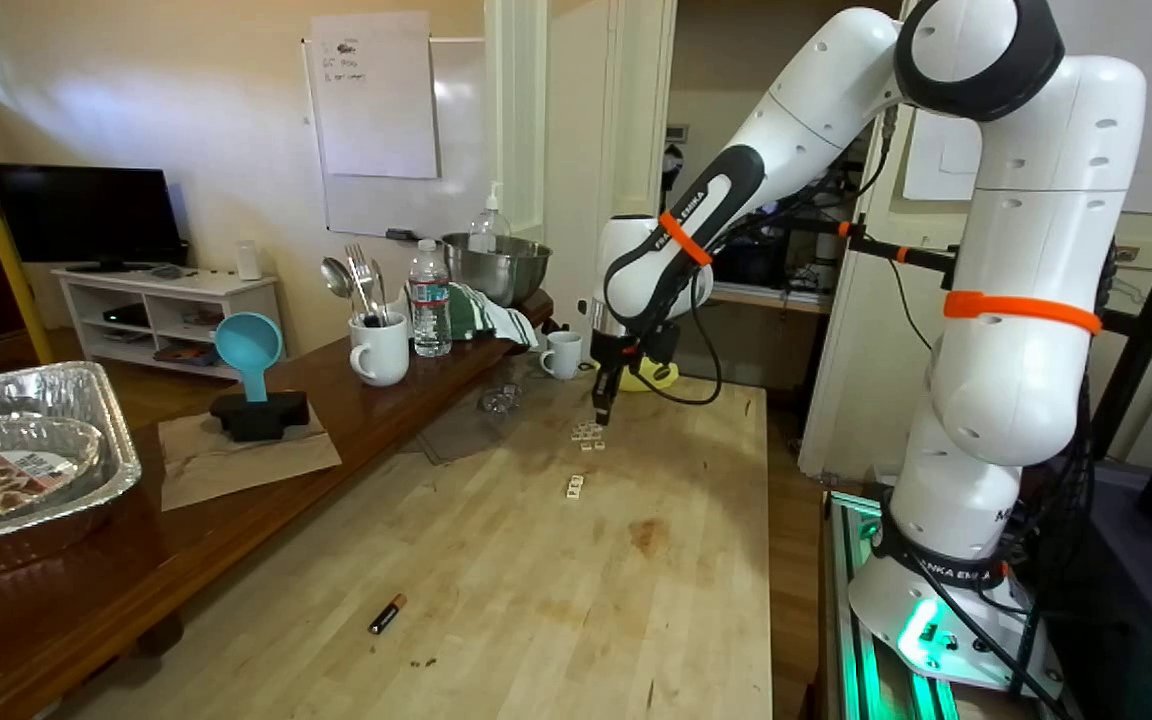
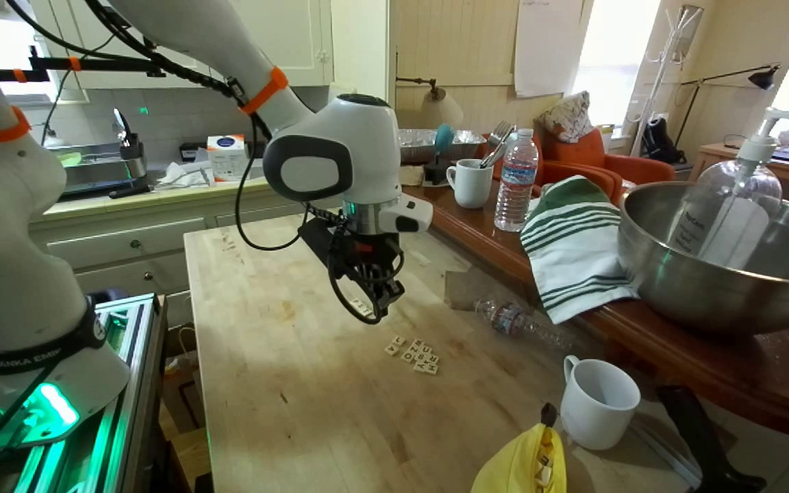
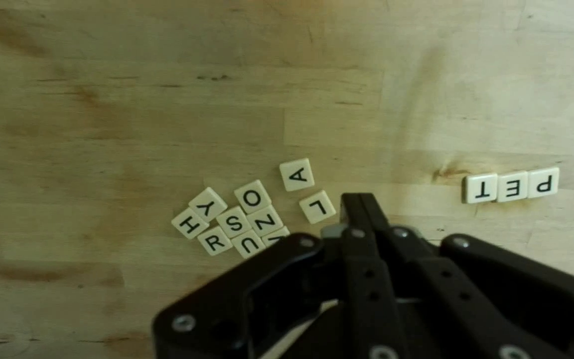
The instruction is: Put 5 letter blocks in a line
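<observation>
Gripper point(image 3: 359, 196) hung jaws together, apart from PET row point(image 3: 512, 186); fourth-block fetch seemed in hand, L block point(image 3: 317, 207) likely needing spread jaws.

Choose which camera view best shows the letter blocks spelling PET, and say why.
The wrist view: the letter blocks spelling PET lie uncovered, readable though upside down. Both exterior views show them much smaller, their letters hard to read.

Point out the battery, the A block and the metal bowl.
Battery point(image 1: 387, 614), in an exterior view: its side.
A block point(image 3: 297, 175), in the wrist view: its lettered face.
Metal bowl point(image 2: 706, 298), in an exterior view: its outer wall.
</observation>
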Motion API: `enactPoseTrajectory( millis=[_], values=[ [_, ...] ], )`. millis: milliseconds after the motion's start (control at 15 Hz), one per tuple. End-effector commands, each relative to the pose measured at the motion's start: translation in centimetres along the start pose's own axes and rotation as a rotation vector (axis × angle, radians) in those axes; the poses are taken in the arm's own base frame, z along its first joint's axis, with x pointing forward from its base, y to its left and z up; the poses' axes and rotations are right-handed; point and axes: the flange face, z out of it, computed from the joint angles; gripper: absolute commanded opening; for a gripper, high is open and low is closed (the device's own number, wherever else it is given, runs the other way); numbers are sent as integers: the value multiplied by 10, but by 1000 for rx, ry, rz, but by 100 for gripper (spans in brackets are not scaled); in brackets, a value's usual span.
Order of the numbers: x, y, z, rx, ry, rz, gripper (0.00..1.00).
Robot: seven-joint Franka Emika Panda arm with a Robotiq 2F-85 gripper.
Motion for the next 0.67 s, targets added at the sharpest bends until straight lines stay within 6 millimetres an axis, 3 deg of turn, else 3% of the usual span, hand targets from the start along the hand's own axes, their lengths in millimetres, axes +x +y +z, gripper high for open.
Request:
enactPoseTrajectory(
  millis=[0,600],
  values=[
    [0,12,11,-4,-13,39,0],
    [0,31,35,-14,34,176,0]
  ],
)
